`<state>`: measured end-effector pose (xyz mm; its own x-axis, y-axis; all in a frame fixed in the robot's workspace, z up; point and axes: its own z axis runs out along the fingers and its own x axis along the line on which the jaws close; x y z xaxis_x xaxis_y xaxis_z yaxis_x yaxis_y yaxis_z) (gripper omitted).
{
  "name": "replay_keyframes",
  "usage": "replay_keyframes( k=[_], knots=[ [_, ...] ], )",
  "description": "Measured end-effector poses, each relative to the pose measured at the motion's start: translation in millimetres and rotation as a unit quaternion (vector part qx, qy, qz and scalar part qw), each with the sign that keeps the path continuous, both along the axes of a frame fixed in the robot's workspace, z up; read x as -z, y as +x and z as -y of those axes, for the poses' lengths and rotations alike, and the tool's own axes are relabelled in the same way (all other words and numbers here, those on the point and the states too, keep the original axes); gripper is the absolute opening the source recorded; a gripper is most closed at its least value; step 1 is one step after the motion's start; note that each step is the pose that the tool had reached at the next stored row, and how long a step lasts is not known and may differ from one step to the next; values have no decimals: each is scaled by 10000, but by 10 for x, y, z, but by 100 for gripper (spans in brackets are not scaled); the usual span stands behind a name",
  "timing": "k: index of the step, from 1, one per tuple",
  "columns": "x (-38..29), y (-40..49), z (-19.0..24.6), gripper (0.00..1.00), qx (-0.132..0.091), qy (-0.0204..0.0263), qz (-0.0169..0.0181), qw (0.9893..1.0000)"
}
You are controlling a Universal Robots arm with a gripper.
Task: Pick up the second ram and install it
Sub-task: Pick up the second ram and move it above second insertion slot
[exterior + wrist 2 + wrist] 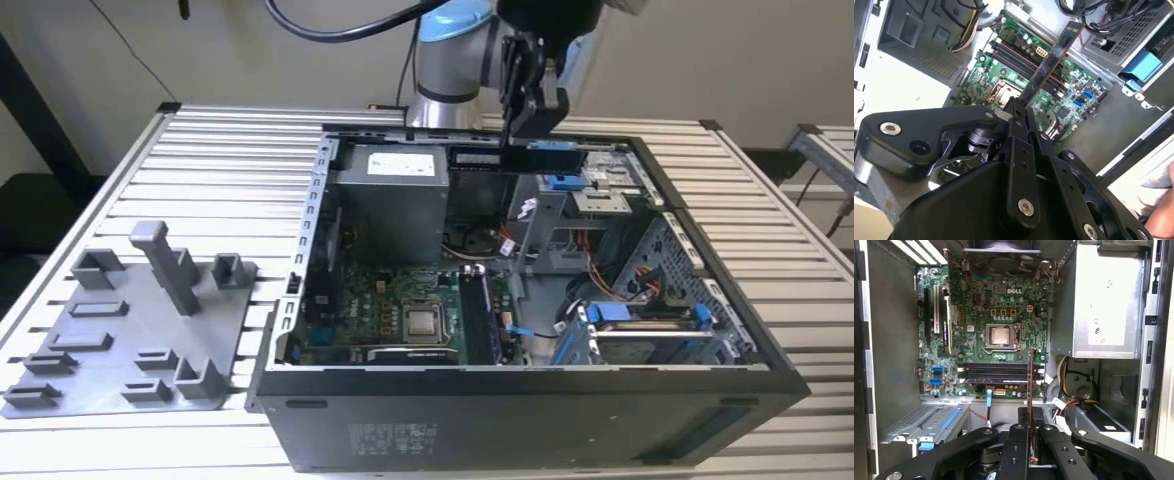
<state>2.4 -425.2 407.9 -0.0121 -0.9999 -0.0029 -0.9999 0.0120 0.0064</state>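
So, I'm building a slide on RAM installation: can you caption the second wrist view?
The tool holds the second ram above the motherboard, not yet seated in a slot.

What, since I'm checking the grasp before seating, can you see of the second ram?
The second ram is a thin, flat, long dark board with a pale bluish label, seen edge-on in the first wrist view. The gripper pinches it, jaws shut on its flat faces. In the exterior view it hangs level over the open computer case, above the green motherboard, not seated in a slot.
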Motion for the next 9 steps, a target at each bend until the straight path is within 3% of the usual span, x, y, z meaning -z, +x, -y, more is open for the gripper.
replay_keyframes(
  k=[9],
  knots=[
    [0,-1,-165,14,19,0,0,10000]
  ],
)
